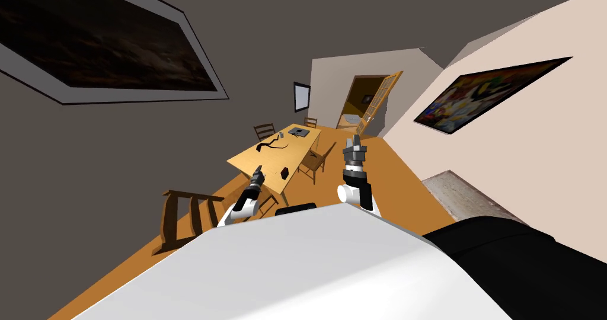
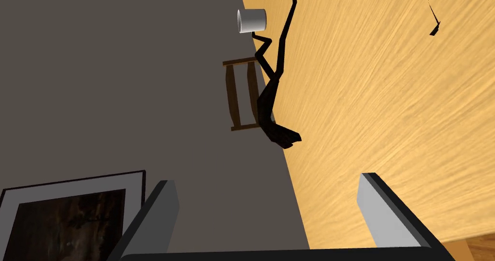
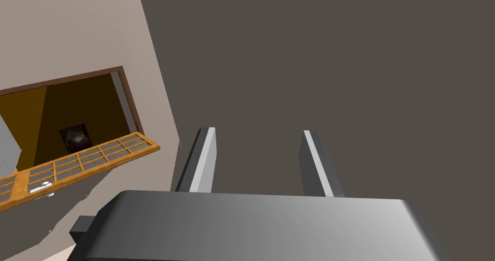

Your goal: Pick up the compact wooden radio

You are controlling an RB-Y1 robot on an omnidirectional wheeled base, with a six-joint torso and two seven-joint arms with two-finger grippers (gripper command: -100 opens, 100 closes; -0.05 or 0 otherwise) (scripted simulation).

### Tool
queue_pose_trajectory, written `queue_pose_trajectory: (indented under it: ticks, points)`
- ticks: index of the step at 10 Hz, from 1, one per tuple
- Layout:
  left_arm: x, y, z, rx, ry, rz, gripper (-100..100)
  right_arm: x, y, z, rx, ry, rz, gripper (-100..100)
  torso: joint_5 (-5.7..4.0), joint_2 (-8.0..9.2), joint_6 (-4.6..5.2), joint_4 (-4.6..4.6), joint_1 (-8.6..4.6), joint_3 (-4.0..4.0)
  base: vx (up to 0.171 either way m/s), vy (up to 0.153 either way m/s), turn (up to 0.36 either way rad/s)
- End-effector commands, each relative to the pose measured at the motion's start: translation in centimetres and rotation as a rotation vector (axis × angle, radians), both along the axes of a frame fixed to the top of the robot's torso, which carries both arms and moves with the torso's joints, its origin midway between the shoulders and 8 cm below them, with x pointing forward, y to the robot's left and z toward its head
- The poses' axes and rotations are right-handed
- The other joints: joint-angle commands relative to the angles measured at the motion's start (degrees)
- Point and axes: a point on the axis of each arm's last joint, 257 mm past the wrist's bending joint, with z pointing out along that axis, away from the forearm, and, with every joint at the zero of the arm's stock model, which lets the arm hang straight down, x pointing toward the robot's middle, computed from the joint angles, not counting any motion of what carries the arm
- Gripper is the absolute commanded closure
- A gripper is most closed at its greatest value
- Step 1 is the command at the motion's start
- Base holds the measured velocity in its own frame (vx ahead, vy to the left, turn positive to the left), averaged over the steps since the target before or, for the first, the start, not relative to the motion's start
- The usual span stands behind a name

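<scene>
Left claw point(image 1: 258, 169) and right claw point(image 1: 354, 140) hang released, approach step; the left should next swing to the dark radio point(image 1: 285, 172) at its 3 o'clock on the desk point(image 1: 296, 150).

a light wooden desk point(image 1: 299, 150) carries a black twisted strip point(image 2: 270, 94), a white cup point(image 2: 251, 20) by the strip at the desk's edge, and a flat grey slab point(image 1: 299, 132); dark chairs point(image 1: 312, 162) stand around it.
</scene>
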Motion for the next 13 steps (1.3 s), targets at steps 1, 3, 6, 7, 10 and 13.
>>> queue_pose_trajectory:
  ticks: [1,3,6,7,10,13]
  points:
    - [0.4,-0.5,-1.6,-0.011,0.039,-0.002,-100,0.0,0.0,0.0,0.000,0.000,0.000,0,0.00,0.00,0.00,0.00,0.00,0.00,0.004,0.024,-0.054]
    - [0.8,-1.2,-3.9,-0.032,0.096,-0.005,-100,0.0,0.0,0.0,0.000,0.000,0.000,0,0.00,0.01,0.02,0.00,0.02,0.01,0.000,0.043,-0.093]
    - [1.3,-2.2,-6.6,-0.064,0.168,-0.008,-100,0.0,0.0,0.0,0.000,0.000,0.000,0,0.01,0.06,0.00,0.01,0.06,0.03,-0.011,0.049,-0.082]
    - [1.4,-2.6,-7.4,-0.075,0.189,-0.009,-100,0.0,0.0,0.0,0.000,0.000,0.000,0,0.02,0.08,0.00,0.02,0.09,0.04,-0.014,0.051,-0.070]
    - [1.9,-4.0,-9.1,-0.109,0.238,-0.012,-100,0.0,0.0,0.0,0.000,0.000,0.000,0,0.01,0.07,0.00,0.02,0.04,0.04,-0.014,0.042,-0.077]
    - [2.2,-5.7,-10.1,-0.146,0.270,-0.017,-100,0.0,0.0,0.0,0.000,0.000,0.000,0,0.00,0.07,0.00,0.02,-0.01,0.04,-0.013,0.031,-0.058]
